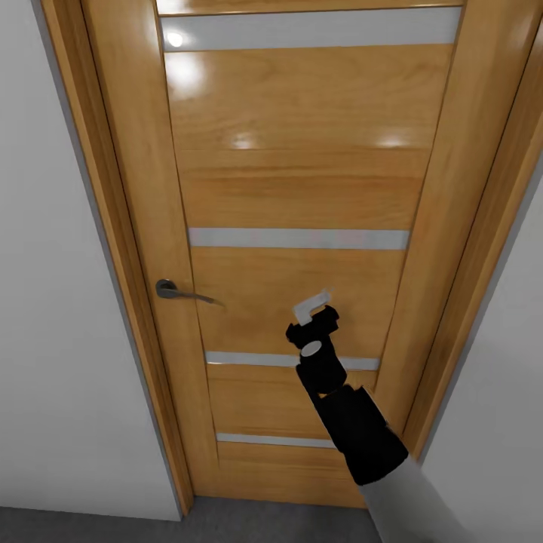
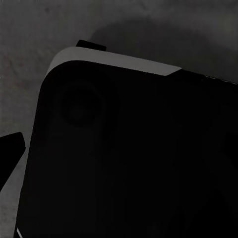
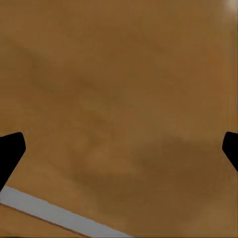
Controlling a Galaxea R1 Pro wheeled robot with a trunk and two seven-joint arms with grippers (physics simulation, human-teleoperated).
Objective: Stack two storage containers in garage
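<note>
While parked close before the closed wooden door, held the right gripper raised at the lower panels, well apart from the lever handle near the door's left edge. Had its jaws spread wide, clasping nothing. Caught one dark fingertip of the left gripper low beside the robot's own dark body, over the grey floor; could not tell its opening or any load. Could not tell where the two storage containers lay.

Judged the step in hand as getting this door open. Needed, for a clean job, to carry the right gripper across toward the door's left edge, to settle on the lever from above and back from its free end, and to press fully down before working the door. Risked slipping off so thin a lever if taken at its very tip. Could not tell which way the door would swing, so called for a gentle first try with room left for the base.
</note>
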